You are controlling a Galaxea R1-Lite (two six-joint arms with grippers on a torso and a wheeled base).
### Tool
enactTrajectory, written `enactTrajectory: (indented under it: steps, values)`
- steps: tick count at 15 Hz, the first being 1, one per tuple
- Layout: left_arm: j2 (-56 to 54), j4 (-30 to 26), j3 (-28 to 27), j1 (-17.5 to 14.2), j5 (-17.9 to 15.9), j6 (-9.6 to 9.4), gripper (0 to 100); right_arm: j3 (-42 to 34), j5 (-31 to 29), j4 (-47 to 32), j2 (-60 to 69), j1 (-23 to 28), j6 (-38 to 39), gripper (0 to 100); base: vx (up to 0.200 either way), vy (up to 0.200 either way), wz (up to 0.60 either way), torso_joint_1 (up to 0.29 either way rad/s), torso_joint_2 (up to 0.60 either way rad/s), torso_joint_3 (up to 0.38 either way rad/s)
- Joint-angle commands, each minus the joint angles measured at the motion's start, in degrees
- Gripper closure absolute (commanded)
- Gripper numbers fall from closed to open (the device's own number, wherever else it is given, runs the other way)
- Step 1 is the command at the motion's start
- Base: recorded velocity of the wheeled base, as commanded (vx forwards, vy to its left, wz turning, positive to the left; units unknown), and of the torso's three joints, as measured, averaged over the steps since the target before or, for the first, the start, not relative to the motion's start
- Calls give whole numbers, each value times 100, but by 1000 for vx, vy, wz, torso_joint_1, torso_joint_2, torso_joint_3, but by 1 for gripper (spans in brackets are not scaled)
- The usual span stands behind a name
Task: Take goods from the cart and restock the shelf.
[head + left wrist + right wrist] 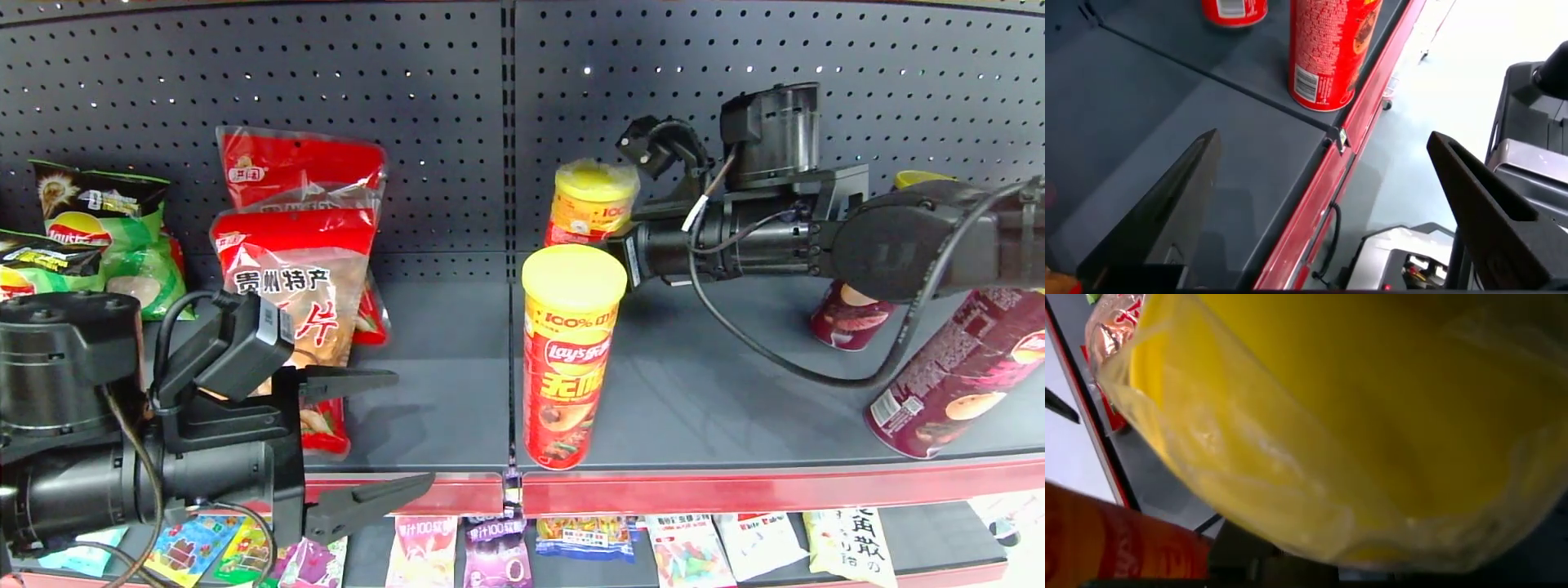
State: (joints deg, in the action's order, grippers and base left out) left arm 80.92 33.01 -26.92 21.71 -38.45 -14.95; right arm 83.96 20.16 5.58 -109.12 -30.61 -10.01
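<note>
Nearest, the left gripper, released, fingers spread wide with nothing between them, level with the red front lip of the shelf; in its own wrist view, the same left gripper splayed over the grey deck and that lip. Below the lip, on the lower tier, a row of small sachets lying flat, bright printed fronts up, contents not discernible. On the deck just behind the lip, the front can: upright, lid on, a yellow lid over a red label with yellow lettering and a picture of food near the base; in the left wrist view, its foot close to the edge. To the left, red bags propped one behind another, clear windows showing pale slices, dark characters printed across. Far right, a maroon can leaning over, chips pictured on its side. Farther in, the right gripper clenched on the wrapped can, yellow-lidded, red and yellow label, sheathed in clear film, slightly tilted behind the front can; filling the right wrist view, that lid under crinkled film. Behind the right arm, a second maroon can, partly hidden. At the far left, green bags against the perforated back panel.
</note>
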Motion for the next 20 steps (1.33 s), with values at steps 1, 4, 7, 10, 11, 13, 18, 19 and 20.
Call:
enactTrajectory:
  steps: [1, 4, 7, 10, 11, 13, 18, 19, 20]
  values:
    - [-6, 3, 2, 0, 13, 9, 0, 24, -4, 4, -145, -24, -1, 100, 0, 0, 0, 0, 0, 0]
    - [-6, 3, 2, 0, 13, 9, 0, 24, 5, 48, -180, -15, 8, 100, 0, 0, 0, 0, 0, 0]
    - [11, 3, -15, 0, 13, 9, 0, -28, 5, 48, -189, -24, 16, 100, 0, 0, 0, 0, 0, 0]
    - [38, 3, -24, 0, 13, 9, 0, -46, -4, 48, -162, -24, 34, 0, 0, 0, 0, 0, 0, 0]
    - [38, 3, -24, 0, 22, 18, 0, -81, -12, 48, -127, -24, 34, 0, 0, 0, 0, 0, 0, 0]
    - [38, 3, -33, 0, 30, 18, 0, -266, -39, 110, 84, -33, 34, 0, 0, 0, 0, 0, 0, 0]
    - [82, -5, -42, 0, 206, 97, 0, -1329, -215, 127, 1112, 2, 113, 0, 0, 0, 0, 0, 0, 0]
    - [126, -14, -51, -9, 241, 97, 0, -1584, -223, 136, 1323, 2, 140, 0, 0, 0, 0, 0, 0, 0]
    - [222, -5, -103, -9, 391, 97, 0, -1953, -223, 259, 1613, 11, 140, 0, 0, 0, 0, 0, 0, 0]
